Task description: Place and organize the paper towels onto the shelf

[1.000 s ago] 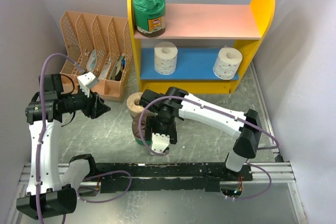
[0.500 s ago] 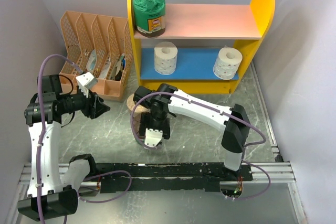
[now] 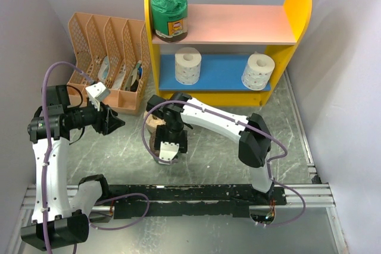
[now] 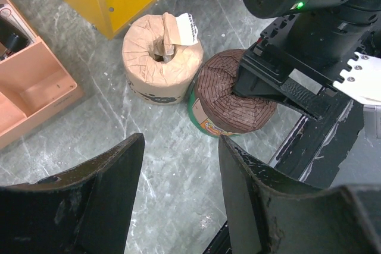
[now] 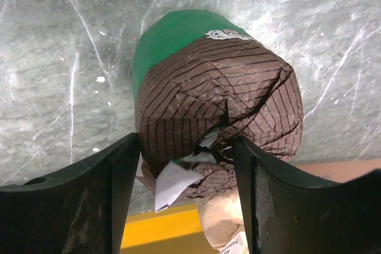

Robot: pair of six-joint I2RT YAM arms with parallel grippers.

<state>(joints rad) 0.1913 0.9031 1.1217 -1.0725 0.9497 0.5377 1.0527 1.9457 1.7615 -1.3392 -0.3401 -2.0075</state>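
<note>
Right tool (image 5: 186, 147) roughly half open, jaws either side of brown-green roll (image 4: 232, 96). Can't tell if it's actually pinched yet. Roll stands upright on desk (image 3: 119, 153), right under that tool, axis vertical, so right arm's the obvious one. Tan roll (image 4: 156, 57) touches it on shelf side, so snag risk on lift, I reckon. Left tool (image 4: 181, 147) open, empty, off left by organizer (image 3: 101, 34). Shelf (image 3: 299, 4) just beyond: green roll (image 3: 169, 10) at left end of pink board (image 3: 238, 23), rest bare; white rolls (image 3: 188, 65) on blue board (image 3: 223, 69), gap between.
</note>
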